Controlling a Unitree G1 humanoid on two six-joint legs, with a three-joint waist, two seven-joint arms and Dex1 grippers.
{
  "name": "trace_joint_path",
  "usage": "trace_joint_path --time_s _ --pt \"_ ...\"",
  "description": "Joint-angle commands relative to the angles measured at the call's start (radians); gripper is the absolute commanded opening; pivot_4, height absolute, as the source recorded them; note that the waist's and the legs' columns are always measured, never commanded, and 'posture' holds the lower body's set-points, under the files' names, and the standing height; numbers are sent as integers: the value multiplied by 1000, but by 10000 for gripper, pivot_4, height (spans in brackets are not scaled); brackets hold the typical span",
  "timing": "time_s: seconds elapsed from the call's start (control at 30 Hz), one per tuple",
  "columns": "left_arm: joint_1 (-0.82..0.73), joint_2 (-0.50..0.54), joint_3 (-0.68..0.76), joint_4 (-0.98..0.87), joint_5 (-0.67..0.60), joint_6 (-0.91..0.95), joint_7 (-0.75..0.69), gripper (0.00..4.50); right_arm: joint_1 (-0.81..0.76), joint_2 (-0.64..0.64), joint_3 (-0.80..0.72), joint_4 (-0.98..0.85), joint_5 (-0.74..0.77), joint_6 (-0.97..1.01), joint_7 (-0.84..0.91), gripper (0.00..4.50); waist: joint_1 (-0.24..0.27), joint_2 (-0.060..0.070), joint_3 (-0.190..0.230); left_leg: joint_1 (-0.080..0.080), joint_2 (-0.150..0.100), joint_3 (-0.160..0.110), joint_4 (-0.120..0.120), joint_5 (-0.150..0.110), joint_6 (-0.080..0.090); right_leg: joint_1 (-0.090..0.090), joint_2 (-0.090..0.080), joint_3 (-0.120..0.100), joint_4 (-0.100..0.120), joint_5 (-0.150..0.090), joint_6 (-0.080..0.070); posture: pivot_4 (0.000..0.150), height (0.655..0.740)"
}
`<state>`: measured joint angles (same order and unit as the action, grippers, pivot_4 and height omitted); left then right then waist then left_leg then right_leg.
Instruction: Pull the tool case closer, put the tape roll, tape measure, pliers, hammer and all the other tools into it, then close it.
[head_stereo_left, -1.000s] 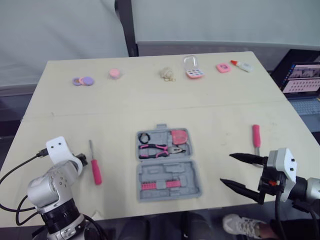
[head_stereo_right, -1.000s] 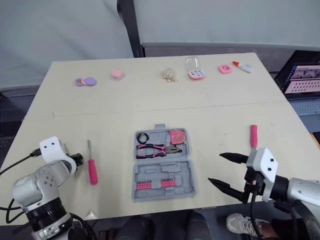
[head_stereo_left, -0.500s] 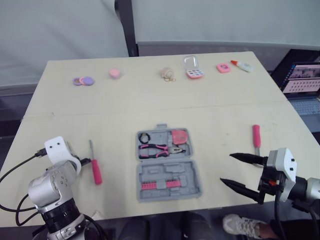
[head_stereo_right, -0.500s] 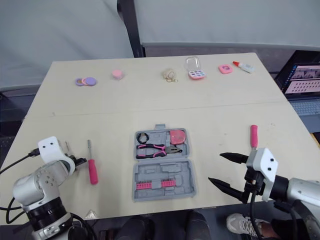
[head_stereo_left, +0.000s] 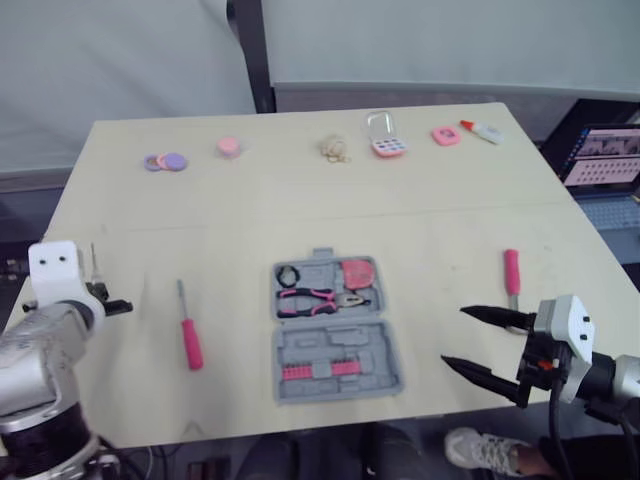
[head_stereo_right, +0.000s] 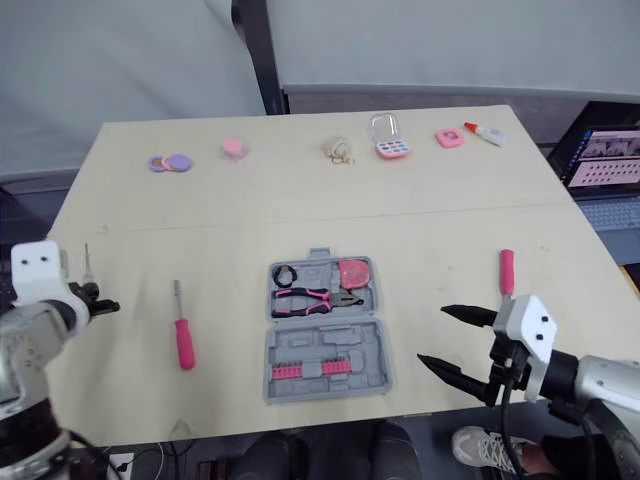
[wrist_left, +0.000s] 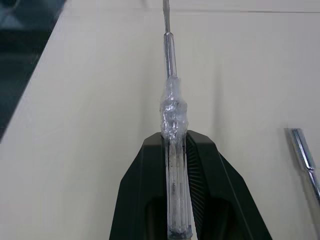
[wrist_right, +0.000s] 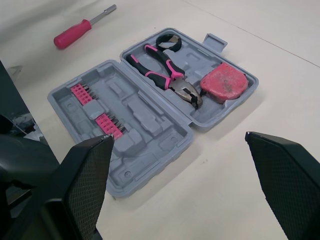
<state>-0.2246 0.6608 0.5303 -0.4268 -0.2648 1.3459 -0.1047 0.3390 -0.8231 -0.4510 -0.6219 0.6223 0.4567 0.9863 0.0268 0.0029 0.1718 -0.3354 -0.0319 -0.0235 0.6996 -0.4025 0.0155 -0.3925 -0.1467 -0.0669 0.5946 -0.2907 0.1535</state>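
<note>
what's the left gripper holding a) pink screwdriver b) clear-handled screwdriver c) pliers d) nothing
b: the left gripper is shut on a clear-handled screwdriver, while the pink screwdriver lies on the table.

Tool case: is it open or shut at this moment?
Open. The tool case lies spread flat, both halves facing up; the pliers and tape measure show inside its far half.

No text is legible on the tool case (head_stereo_left: 375, 350) or laptop screen (head_stereo_left: 603, 156).
</note>
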Motion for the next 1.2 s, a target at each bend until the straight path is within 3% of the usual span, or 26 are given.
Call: trace_joint_path --time_s 0.03,0.2,0.43,0.73,0.97,1.2 --pt "11 122 -97 -48 -96 -57 -209 830 -5 -19 -41 -7 17 -3 10 45000 1 0 0 0 0 0 0 0 0 0 0 0 -1 0 0 1500 7400" --pt "49 366 -319 -150 -190 -221 -545 830 1 -31 -51 -13 17 7 14 45000 -5 1 1 0 3 0 -1 0 0 0 -1 0 -1 0 0 1500 7400" --pt "25 490 -478 -129 -167 -481 -782 830 37 -38 -81 -41 21 18 10 45000 -4 3 2 0 2 4 -2 0 0 0 2 0 -3 0 0 1500 7400" --pt "-32 487 -626 -54 -38 -744 -910 830 128 -29 -138 -78 5 7 32 45000 -1 3 2 -1 1 4 -1 0 0 0 2 0 -2 0 0 1500 7400" --pt "-143 399 -748 -6 34 -798 -953 830 187 -18 -159 -88 -2 -31 70 45000 -1 3 2 -1 1 4 -1 0 1 0 2 0 -1 0 0 1500 7400" --pt "-256 301 -886 -20 97 -727 -972 830 217 -17 -170 -89 -11 -67 91 45000 0 3 2 -1 0 4 0 0 2 0 2 0 0 0 1 1500 7400"
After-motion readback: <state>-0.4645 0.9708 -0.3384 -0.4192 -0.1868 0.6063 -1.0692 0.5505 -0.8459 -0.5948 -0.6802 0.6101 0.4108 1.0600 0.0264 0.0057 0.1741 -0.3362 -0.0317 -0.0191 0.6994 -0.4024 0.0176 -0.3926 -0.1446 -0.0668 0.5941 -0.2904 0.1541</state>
